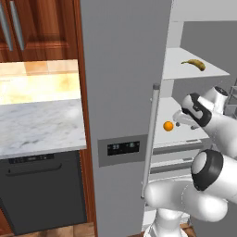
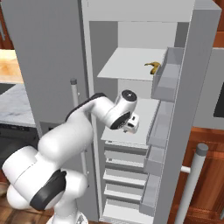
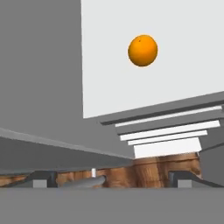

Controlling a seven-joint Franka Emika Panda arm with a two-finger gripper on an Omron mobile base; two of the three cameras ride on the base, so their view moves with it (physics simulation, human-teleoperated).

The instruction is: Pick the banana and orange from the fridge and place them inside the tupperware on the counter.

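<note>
Marble surface (image 1: 41, 125) lies left of the open fridge (image 2: 183, 109). Nearest, the pincer (image 3: 111, 177) reaches over the middle shelf's front edge, fingers spread wide, holding nothing. Ahead sits the orange (image 3: 142, 50). Farther up, the banana (image 1: 194, 64) rests on the upper shelf.

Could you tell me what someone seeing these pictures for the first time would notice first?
Most likely the open fridge with its bare white shelves, where a bright orange sits alone on the middle shelf and a banana lies on the shelf above it. The white robot arm reaches in at the orange's level, its gripper open and apart from the fruit. To the left lies the marble counter.
</note>
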